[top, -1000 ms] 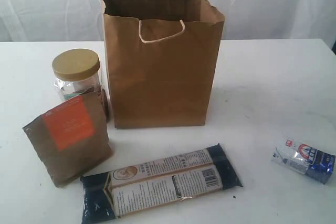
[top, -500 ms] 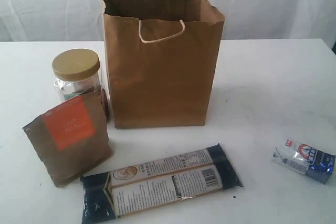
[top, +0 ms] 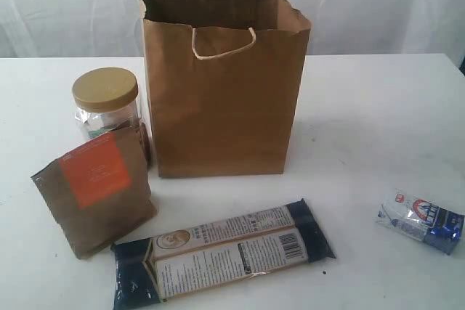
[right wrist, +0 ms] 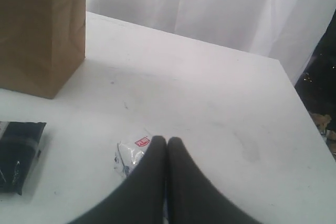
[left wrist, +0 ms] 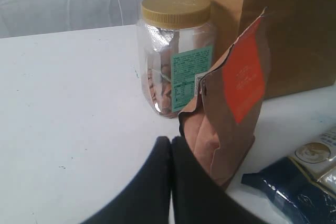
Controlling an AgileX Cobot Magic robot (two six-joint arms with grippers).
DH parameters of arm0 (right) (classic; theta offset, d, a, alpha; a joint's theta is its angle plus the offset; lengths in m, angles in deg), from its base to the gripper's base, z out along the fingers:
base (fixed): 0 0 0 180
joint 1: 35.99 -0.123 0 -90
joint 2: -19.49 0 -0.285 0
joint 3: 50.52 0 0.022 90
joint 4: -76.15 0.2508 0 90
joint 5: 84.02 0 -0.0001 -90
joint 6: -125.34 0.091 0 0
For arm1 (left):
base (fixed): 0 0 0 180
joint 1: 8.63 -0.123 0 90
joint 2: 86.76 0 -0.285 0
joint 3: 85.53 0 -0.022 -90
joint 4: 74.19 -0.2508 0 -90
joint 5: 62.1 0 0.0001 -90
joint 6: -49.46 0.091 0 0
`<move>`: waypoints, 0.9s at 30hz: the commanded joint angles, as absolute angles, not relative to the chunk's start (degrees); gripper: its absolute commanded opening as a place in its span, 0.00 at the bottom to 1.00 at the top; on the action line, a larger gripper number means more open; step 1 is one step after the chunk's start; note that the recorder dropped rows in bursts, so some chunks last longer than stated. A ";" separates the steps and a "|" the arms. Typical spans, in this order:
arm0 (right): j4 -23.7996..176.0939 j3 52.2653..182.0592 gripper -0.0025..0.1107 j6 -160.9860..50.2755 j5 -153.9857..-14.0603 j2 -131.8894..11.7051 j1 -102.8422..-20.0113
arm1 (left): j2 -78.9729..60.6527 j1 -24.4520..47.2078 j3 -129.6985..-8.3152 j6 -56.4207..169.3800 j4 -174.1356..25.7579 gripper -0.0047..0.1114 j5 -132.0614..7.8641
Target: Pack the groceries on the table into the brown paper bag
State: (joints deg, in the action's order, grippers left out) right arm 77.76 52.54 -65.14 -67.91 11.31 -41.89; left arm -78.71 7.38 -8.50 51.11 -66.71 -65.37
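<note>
- Paper bag [top: 221, 107] stands upright at the middle back of the table [top: 363, 121], mouth open, rim creased; cannot see what is inside.
- Groceries in view are all outside it: jar [top: 105, 103] just left of the bag, pouch [top: 94, 194] upright in front of the jar, long packet [top: 221, 259] flat in front of the bag, small packet [top: 421, 221] well apart at front right.
- Left gripper [left wrist: 171, 145]: fingers pressed together, pinching nothing, tips well short of the pouch.
- Right gripper [right wrist: 167, 142]: fingers pressed together, empty, tips well away from the small packet.
- Step looks like the first pick, nothing lifted yet.
- Spread the fingers before closing in, or the tips just shove the item.
- Pouch looks tippy, so pinch its top fold; the small packet is flat and crinkly, so come straight down on it.
- Bag is light and unbraced, so lower items through the mouth and stay clear of the rim and handles.
- Jar probably heaviest, best on the bottom.
</note>
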 commanded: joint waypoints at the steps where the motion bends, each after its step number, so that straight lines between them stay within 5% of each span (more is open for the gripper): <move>1: 79.55 52.27 0.02 -64.83 -68.75 11.71 -41.66 | -78.97 7.45 -8.32 50.96 -66.51 0.04 -65.20; 27: 83.56 52.27 0.02 -61.82 -72.05 11.71 -41.66 | -78.97 7.45 -8.32 50.96 -66.51 0.04 -65.20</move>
State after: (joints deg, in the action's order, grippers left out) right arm 85.60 52.54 -64.13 -69.79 11.31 -41.89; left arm -78.71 7.38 -8.50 51.11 -66.71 -65.37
